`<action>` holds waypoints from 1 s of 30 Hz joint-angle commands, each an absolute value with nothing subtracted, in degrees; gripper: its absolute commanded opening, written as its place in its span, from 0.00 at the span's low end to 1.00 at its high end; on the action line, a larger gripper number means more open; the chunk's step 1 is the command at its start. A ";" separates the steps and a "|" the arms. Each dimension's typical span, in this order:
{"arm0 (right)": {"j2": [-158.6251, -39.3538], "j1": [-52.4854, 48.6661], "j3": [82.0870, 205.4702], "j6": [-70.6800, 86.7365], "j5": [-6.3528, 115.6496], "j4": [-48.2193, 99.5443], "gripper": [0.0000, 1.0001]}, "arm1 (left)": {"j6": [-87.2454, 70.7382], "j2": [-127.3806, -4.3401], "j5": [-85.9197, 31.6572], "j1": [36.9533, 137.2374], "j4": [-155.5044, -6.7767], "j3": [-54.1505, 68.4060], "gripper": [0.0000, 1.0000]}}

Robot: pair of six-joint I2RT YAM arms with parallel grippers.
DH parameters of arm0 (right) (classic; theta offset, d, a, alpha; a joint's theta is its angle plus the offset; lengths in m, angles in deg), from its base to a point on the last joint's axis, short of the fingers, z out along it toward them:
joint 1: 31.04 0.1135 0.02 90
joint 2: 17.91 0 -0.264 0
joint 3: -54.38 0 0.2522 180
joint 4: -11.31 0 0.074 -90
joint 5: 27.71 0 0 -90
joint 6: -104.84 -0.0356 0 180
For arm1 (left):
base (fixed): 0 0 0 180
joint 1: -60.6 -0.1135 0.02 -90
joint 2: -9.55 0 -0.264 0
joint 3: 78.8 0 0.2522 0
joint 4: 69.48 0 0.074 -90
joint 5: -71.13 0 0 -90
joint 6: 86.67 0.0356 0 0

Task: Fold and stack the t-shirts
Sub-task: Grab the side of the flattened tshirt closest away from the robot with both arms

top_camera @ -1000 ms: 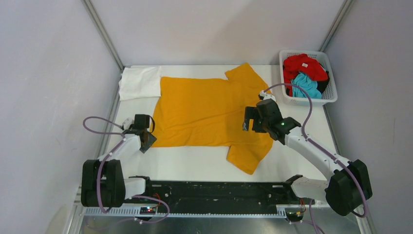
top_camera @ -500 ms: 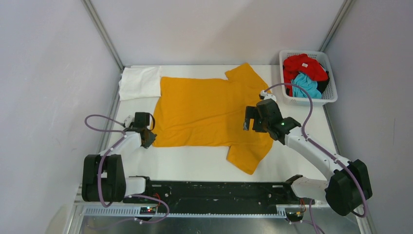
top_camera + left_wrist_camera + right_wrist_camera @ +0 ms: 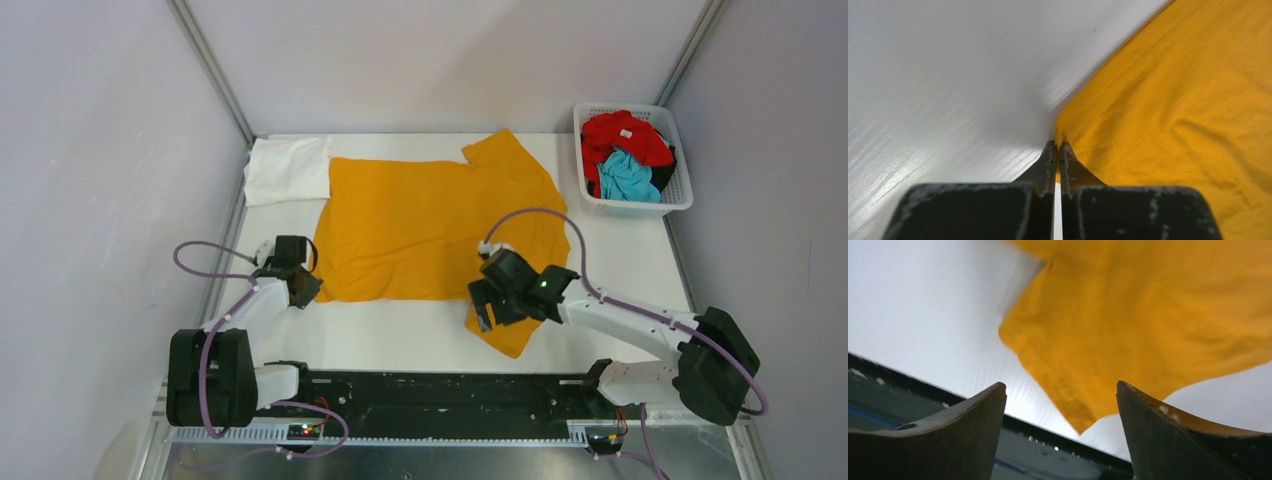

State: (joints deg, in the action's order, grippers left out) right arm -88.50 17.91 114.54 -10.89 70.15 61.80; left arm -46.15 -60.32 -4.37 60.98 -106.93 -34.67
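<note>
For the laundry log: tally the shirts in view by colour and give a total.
Orange shirt: 1
White shirt: 1
Red shirt: 1, in the basket
Turquoise shirt: 1, in the basket
Black shirt: 1, in the basket
Total: 5 visible; the basket pile may hide more.

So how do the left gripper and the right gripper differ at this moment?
The left gripper is shut, pinching the hem corner of the orange t-shirt; the right gripper is open and holds nothing. The left gripper is at the shirt's near left corner, while the right gripper hangs over its near sleeve. Both are at the near edge of the same shirt.
</note>
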 commanded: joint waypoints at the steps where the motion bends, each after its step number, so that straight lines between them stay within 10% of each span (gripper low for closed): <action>1: -91.56 23.60 111.77 -13.19 65.01 65.90 0.80 | -45.53 -58.63 -4.98 60.77 -108.03 -35.70 0.00; 14: -102.14 25.59 109.66 -16.79 70.43 65.68 0.51 | -46.49 -57.94 -5.49 60.77 -107.79 -36.07 0.00; 17: -101.37 25.75 108.65 -18.59 72.15 66.70 0.19 | -47.10 -56.72 -5.06 60.77 -107.82 -36.74 0.00; 21: -98.68 26.57 107.56 -19.42 73.83 67.34 0.00 | -47.50 -55.40 -5.30 60.77 -107.93 -38.01 0.00; 30: -89.95 33.26 107.05 -19.38 64.32 75.42 0.00 | -51.87 -45.44 -6.57 60.77 -115.44 -42.82 0.00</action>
State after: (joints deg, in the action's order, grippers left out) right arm -94.20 29.98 107.28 -18.02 70.47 69.88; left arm -48.00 -51.27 -6.34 60.98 -108.06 -40.24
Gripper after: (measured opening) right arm 0.017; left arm 0.014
